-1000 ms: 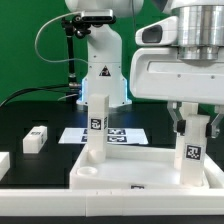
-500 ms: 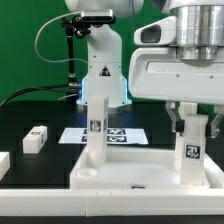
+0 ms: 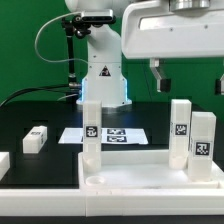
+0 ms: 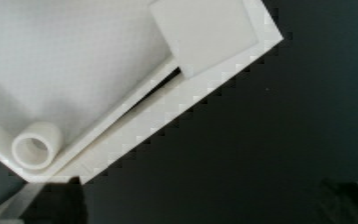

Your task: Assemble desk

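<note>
Desk panel is the biggest thing you have in front of you, a white rimmed tray lying flat on the black table, below the pincer. Your arm hangs high over it at the exterior view's right, its white wrist block filling the upper corner and the fingers pointing straight down. One dark fingertip shows beneath the block and the other sits at the picture's edge; they stand wide apart and you hold nothing between them.

Under the pincer, two tagged legs stand upright side by side on the panel's far right part. A third upright leg stands well off toward the exterior view's left, on the panel's other far corner. Beyond that, a loose leg lies on the table, clear of the panel. Behind the panel lies the marker board.

Your wrist view shows the panel's rim and one round corner socket, open.
</note>
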### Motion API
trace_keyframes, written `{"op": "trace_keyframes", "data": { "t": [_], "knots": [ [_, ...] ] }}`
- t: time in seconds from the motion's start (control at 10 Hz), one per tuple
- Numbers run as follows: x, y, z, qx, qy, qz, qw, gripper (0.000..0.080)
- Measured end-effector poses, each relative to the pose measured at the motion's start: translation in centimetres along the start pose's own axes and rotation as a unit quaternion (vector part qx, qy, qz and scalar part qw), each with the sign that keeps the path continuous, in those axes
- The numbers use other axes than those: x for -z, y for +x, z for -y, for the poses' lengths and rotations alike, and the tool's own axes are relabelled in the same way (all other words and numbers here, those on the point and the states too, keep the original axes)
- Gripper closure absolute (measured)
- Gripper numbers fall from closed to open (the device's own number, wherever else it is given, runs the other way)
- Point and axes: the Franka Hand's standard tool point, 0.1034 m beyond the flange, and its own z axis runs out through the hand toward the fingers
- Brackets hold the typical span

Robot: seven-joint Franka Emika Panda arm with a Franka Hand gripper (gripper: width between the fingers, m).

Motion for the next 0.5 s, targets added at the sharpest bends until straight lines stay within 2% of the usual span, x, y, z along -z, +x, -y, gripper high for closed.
{"op": "trace_keyframes", "data": {
  "t": [0.5],
  "knots": [
    [0.07, 0.11, -0.21, 0.025, 0.002, 0.0, 1.0, 0.0151]
  ]
}}
